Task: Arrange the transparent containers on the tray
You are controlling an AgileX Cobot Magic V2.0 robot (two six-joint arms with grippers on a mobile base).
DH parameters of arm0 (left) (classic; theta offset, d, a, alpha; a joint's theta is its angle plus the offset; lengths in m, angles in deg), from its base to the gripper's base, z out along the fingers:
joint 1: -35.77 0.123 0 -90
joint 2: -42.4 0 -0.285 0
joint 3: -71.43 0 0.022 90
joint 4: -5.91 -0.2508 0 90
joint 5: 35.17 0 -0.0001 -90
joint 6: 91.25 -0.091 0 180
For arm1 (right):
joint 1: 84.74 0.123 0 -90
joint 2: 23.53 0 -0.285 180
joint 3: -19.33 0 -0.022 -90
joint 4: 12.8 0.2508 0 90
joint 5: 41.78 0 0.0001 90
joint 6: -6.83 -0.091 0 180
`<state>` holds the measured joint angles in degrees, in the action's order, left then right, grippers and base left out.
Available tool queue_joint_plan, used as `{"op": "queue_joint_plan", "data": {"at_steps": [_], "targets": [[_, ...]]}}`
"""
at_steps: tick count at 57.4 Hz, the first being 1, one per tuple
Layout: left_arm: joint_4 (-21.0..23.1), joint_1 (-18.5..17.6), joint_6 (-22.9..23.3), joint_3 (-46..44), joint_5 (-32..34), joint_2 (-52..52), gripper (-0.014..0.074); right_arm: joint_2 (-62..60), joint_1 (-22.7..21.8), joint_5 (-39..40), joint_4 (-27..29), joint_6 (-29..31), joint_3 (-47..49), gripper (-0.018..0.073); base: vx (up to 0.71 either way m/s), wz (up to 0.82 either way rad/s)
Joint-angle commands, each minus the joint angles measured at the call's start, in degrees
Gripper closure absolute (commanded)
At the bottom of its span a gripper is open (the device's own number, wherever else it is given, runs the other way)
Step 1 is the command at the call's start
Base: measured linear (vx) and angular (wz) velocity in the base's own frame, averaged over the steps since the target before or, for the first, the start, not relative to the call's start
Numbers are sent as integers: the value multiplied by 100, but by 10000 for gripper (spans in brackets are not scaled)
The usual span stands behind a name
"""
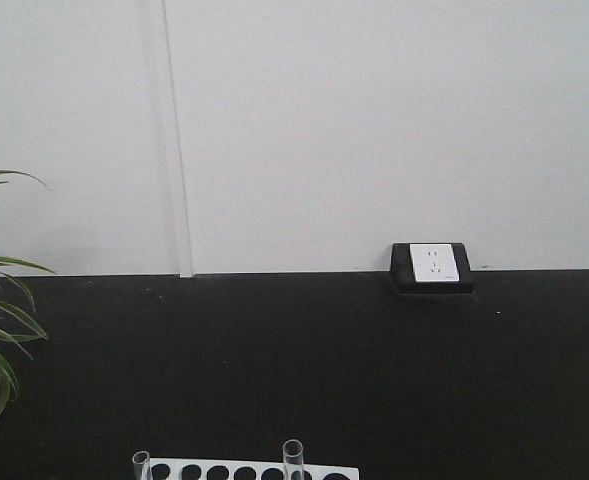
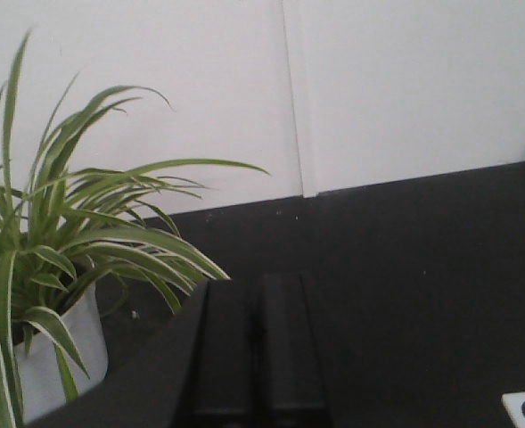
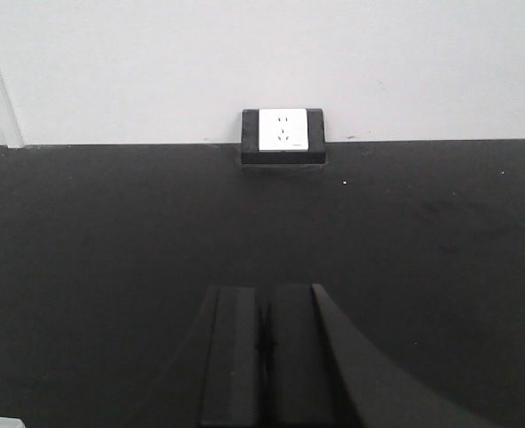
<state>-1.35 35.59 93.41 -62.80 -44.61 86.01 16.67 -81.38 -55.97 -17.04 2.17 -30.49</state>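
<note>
Black bench (image 1: pixel 274 370), white wall (image 1: pixel 374 120). Test tubes (image 1: pixel 293 458) upright in rack (image 1: pixel 254 471). My left hand (image 2: pixel 258 352), right hand (image 3: pixel 264 352) closed, empty. Pre-pick, I judge; next: open, grasp tube.

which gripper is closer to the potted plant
Left. The potted plant stands just to the left of the left gripper in its wrist view; the right gripper points at the wall socket, and its view shows no plant.

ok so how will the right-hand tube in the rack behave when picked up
The right-hand test tube looks like thin clear glass, so it is probably fragile and slippery in a grip. It stands upright in the white rack, so a sideways pull may bind. Laid flat, it likely rolls.
</note>
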Motion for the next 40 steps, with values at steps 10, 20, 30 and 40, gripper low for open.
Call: {"op": "queue_joint_plan", "data": {"at_steps": [10, 20, 30, 40], "targets": [[28, -33, 6, -187, 1207, 1098, 138, 56, 0, 317, -33, 16, 169, 193, 0, 0], [27, -38, 621, -187, 1839, 1740, 111, 56, 0, 268, -33, 16, 169, 132, 0, 0], [27, -219, 767, -158, 1842, 2190, 111, 56, 0, 268, -45, 16, 169, 131, 0, 0], [27, -872, 773, 440, 2710, 2429, 113, 89, 0, 195, -52, 16, 169, 131, 0, 0]]}}
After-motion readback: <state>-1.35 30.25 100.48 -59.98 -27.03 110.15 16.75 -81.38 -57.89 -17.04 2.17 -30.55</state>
